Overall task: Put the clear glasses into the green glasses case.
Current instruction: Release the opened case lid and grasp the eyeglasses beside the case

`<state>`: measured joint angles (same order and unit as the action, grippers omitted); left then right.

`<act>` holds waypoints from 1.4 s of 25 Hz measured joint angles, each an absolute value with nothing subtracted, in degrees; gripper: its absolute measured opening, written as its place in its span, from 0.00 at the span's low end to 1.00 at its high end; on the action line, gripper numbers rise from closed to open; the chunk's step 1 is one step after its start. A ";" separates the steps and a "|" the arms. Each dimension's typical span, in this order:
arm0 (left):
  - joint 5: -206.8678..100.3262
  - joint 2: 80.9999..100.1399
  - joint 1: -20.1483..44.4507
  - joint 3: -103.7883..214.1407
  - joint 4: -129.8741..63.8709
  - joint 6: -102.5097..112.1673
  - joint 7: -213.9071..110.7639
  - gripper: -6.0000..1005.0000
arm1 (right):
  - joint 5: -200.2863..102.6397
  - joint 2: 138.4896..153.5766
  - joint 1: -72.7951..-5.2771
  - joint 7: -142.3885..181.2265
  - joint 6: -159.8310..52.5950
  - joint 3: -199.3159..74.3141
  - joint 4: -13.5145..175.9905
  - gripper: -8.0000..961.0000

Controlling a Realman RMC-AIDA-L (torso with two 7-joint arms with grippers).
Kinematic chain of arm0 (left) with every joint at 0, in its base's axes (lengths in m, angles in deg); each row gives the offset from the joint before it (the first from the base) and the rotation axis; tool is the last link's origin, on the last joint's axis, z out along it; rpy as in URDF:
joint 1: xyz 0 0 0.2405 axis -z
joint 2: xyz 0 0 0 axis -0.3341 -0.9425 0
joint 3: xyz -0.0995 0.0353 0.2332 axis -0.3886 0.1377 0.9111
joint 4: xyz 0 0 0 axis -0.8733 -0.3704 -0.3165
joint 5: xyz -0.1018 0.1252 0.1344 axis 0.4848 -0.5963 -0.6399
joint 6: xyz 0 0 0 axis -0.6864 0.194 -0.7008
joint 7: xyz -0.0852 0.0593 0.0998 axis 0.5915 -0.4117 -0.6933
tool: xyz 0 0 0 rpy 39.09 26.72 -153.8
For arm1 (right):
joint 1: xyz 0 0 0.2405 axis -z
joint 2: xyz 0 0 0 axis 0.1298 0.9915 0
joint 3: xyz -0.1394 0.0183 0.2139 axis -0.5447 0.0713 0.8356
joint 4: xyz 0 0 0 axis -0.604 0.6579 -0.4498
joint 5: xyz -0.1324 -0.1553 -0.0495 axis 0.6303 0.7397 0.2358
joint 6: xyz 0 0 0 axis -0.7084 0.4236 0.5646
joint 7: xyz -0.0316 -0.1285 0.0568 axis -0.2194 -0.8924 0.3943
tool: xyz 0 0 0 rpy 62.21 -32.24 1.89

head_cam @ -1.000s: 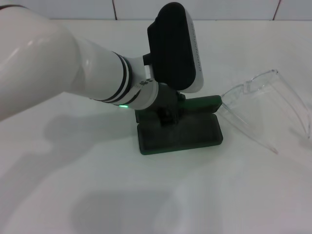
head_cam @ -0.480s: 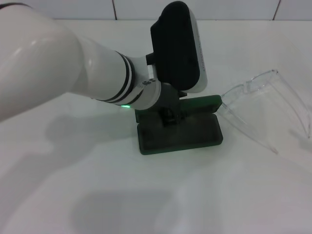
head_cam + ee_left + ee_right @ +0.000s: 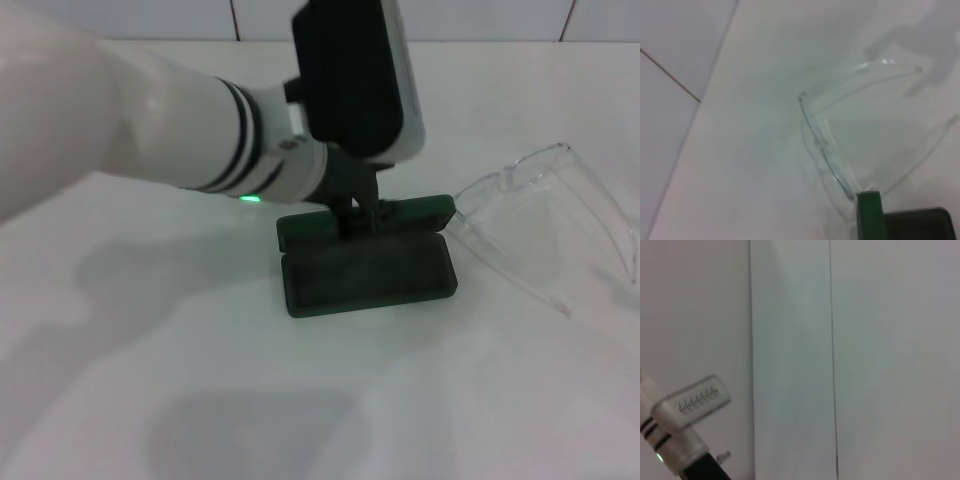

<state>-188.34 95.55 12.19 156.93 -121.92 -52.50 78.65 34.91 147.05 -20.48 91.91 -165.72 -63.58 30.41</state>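
The green glasses case (image 3: 366,277) lies open at the middle of the white table, its dark lining facing up and its lid (image 3: 415,213) laid back behind it. The clear glasses (image 3: 540,215) rest on the table just right of the case, arms spread, one end close to the lid's right corner. My left gripper (image 3: 357,216) hangs over the case's back edge, near the hinge. The left wrist view shows the clear glasses (image 3: 832,150) and a corner of the green glasses case (image 3: 870,215). The right gripper is out of view.
The white table (image 3: 200,380) is bordered at the back by a tiled wall (image 3: 480,18). My left forearm (image 3: 150,120) spans the left half of the scene above the table. The right wrist view shows only white wall and part of the left arm (image 3: 685,410).
The left gripper has lifted a little higher over the case's back edge, near the hinge. Case and glasses have stayed where they were.
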 joint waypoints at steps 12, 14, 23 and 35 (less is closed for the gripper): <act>-163.23 95.39 3.57 142.16 -139.93 -68.72 74.21 0.40 | 45.14 147.22 -23.11 95.19 -158.44 -65.44 25.90 0.82; -155.89 95.38 2.09 137.39 -140.18 -71.85 71.23 0.40 | 45.91 147.23 -23.29 97.07 -156.99 -67.97 23.86 0.82; -135.64 95.26 -5.80 116.37 -127.04 -84.81 56.16 0.25 | 46.85 147.23 -24.57 103.60 -153.39 -77.59 14.01 0.82; -133.52 92.73 -2.35 99.72 -89.62 -95.27 32.31 0.08 | 61.04 147.36 -32.47 117.42 -144.44 -92.68 -2.65 0.81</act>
